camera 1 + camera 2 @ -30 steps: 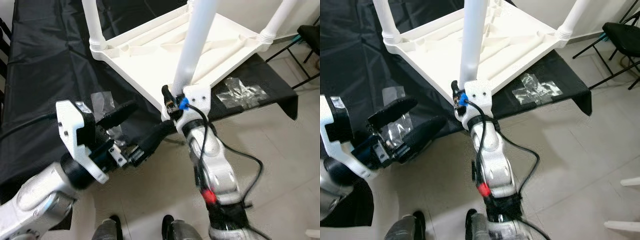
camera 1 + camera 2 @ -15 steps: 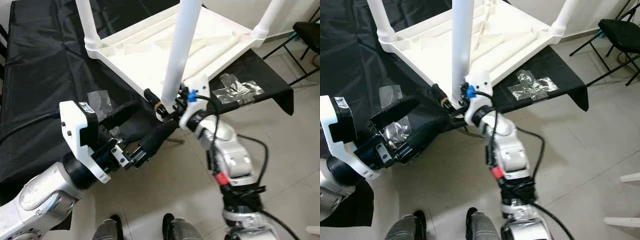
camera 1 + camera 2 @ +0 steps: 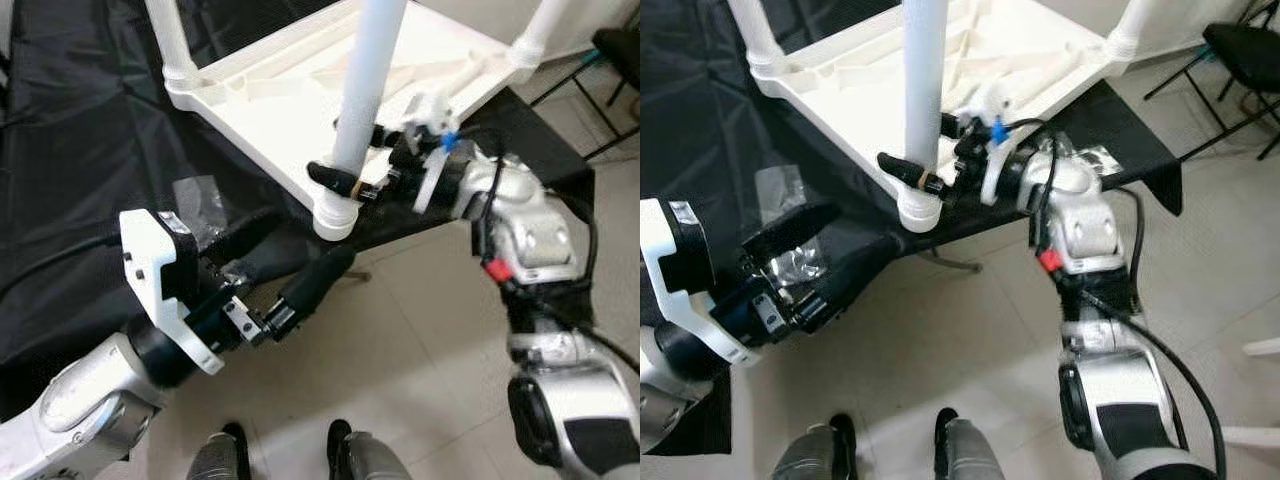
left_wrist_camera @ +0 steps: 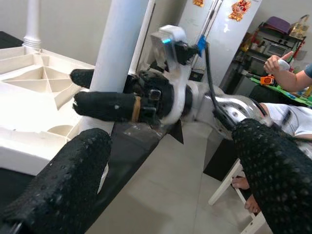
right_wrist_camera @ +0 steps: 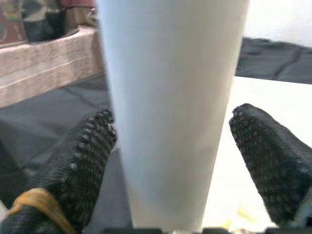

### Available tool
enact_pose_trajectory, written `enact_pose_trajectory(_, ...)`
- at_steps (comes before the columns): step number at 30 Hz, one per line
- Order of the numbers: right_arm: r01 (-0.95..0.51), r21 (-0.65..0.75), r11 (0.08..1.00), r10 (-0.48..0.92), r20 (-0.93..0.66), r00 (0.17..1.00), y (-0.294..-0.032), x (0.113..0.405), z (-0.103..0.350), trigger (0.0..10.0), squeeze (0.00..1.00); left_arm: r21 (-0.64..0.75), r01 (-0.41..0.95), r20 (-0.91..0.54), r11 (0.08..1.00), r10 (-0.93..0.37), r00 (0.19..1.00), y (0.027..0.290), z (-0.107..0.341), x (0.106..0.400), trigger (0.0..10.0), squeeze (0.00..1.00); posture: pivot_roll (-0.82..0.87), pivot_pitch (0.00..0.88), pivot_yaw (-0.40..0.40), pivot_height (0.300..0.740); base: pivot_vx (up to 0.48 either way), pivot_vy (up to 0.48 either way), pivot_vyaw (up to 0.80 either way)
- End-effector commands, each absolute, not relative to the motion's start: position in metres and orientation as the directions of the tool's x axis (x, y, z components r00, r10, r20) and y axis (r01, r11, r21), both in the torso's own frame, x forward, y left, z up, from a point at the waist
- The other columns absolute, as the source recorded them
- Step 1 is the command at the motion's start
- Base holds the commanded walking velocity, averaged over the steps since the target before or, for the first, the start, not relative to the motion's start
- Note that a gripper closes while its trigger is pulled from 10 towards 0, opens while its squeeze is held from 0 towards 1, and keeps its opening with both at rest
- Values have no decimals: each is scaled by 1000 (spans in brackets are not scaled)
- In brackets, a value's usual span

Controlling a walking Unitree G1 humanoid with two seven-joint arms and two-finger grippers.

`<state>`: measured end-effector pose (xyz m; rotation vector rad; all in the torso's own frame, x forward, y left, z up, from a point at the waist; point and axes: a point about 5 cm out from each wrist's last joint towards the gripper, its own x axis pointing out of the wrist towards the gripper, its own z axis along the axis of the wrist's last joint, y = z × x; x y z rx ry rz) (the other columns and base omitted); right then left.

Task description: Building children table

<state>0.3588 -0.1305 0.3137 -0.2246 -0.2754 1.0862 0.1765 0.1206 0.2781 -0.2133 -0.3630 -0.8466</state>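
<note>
the white table (image 3: pixel 300 90) lies upside down on the black-covered bench (image 3: pixel 80 150), legs up. the near-corner leg (image 3: pixel 365 90) stands upright in its socket (image 3: pixel 335 215) at the table's front corner, long axis running vertical, slightly tilted.

your right gripper (image 3: pixel 365 170) reaches in from the right side, fingers horizontal, across the leg's axis. the leg sits between its jaws low down, just above the socket. in the right wrist view a gap shows on each side of the tube, so the jaws look spread around it, not clamped; light contact can't be ruled out.

left gripper (image 3: pixel 270 265) hangs lower & nearer you, below the table corner, jaws wide apart, holding nothing. right arm's plainly the nearer one to the leg.

vs 1 s ago: right wrist came round from below the corner to the leg's right side, forearm swung out & up. the leg base now reads as seated in the socket. left gripper barely shifted.

next likely needs a squeeze, then a push or twist down along the leg's axis.
</note>
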Motion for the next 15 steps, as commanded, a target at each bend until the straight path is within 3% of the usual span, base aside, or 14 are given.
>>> enact_pose_trajectory(1, -850, -308, 427, 904, 109, 414, -133, 359, 312, 0, 0, -42, 772, 386, 634, -702, 598, 118, 277, 170, 10000, 0, 101, 378, -74, 740, 0, 0, 0)
enact_pose_trajectory(8, -895, -310, 321, 945, 48, 323, -134, 355, 310, 0, 0, -48, 770, 377, 636, -702, 604, 118, 276, 168, 10000, 0, 95, 387, -73, 740, 0, 0, 0)
enact_pose_trajectory(15, -896, -283, 343, 934, 3, 356, -132, 347, 285, 0, 0, -50, 767, 378, 639, -699, 607, 117, 276, 169, 10000, 0, 80, 378, -87, 740, 0, 0, 0)
